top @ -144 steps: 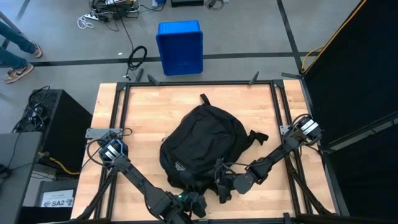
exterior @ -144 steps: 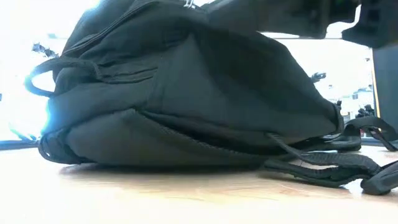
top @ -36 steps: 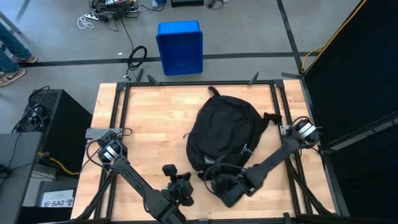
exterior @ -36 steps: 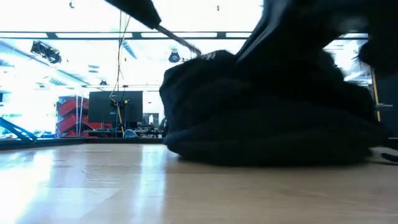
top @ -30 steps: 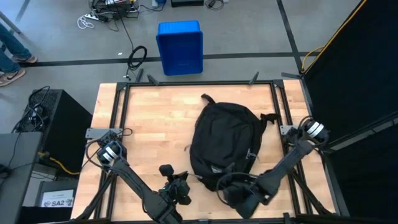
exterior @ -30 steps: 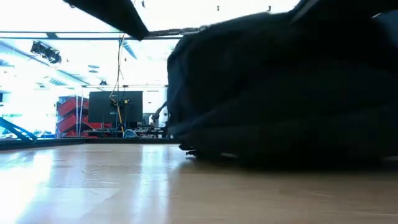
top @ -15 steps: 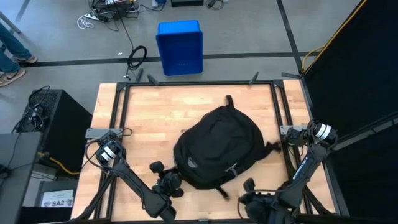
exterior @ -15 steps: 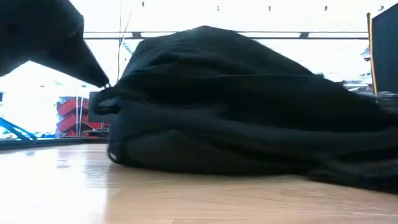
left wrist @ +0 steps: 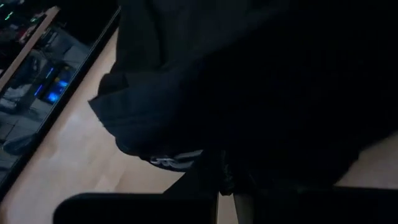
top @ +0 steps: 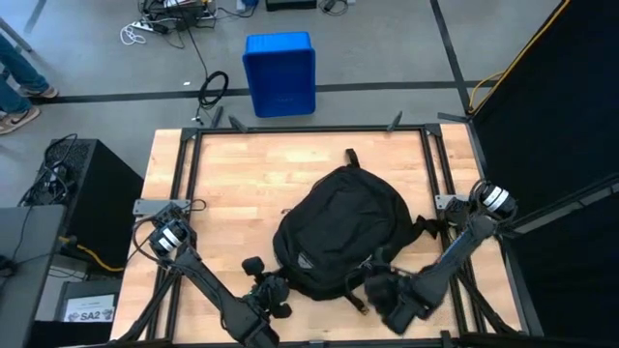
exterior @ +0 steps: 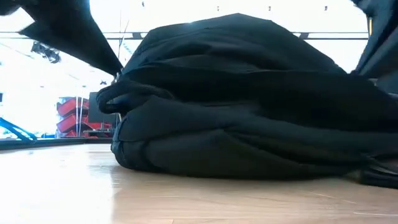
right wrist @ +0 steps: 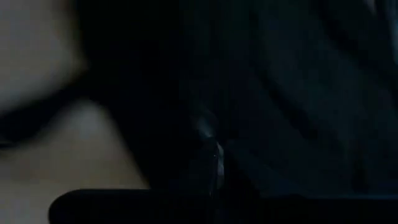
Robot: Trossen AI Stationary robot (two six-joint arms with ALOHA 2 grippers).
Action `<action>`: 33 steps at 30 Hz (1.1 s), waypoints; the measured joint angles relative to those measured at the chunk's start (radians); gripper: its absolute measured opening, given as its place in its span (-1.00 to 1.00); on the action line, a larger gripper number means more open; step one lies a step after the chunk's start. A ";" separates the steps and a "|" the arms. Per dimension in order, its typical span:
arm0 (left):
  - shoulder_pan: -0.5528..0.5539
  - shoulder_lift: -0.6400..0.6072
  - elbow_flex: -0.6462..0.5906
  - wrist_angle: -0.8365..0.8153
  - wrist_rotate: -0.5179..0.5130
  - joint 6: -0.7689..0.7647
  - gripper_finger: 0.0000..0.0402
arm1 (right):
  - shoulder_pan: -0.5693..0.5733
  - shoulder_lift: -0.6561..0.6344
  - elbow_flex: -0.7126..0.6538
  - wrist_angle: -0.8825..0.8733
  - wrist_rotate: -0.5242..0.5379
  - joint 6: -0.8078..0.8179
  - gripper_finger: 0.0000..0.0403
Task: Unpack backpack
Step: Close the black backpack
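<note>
The black backpack (top: 338, 227) lies flat on the wooden table, near its middle. Its top loop (top: 349, 156) points to the far edge and a strap (top: 427, 228) trails off on the right. In the low view the backpack (exterior: 242, 99) fills most of the picture. My left gripper (top: 273, 286) is shut at the backpack's near left edge. My right gripper (top: 379, 288) is shut at its near right edge. Both wrist views look straight at dark backpack fabric (left wrist: 249, 74) (right wrist: 298, 74). My left gripper has its shut fingertips (left wrist: 227, 182) against the backpack's near left edge (left wrist: 174, 158), coming in low from the table's near side. I cannot tell whether any fabric is pinched between them. My right gripper's shut fingertips (right wrist: 216, 155) stand against the backpack's near right edge. The dark fabric hides the place of contact, so I cannot tell whether it holds anything.
A blue plastic bin (top: 280, 72) stands on the floor beyond the table's far edge. A person's legs (top: 19, 87) show at the far left of the room. Bare wood (top: 213, 184) lies left of the backpack and along the far edge.
The backpack has slid to the right on the table: its top loop and its near end are both farther right. My right gripper drew back toward the near edge, then returned to the backpack's near right edge. My left gripper shifted slightly left and back.
</note>
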 joint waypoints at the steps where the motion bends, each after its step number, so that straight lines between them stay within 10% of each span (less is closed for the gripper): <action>1: -0.005 -0.002 0.001 0.025 0.007 0.022 -1.00 | -0.015 0.000 -0.017 -0.050 -0.023 0.051 -0.99; 8: -0.018 -0.002 0.023 0.278 0.076 0.327 -1.00 | -0.172 0.000 -0.191 -0.101 -0.096 0.136 -0.99; 18: 0.012 -0.001 0.019 0.776 0.213 0.902 -1.00 | -0.374 -0.070 -0.231 -0.170 0.129 -0.005 -0.99; 33: 0.114 -0.001 0.018 0.978 0.167 1.179 -1.00 | 0.030 -0.409 -0.164 0.196 0.178 -0.138 -0.89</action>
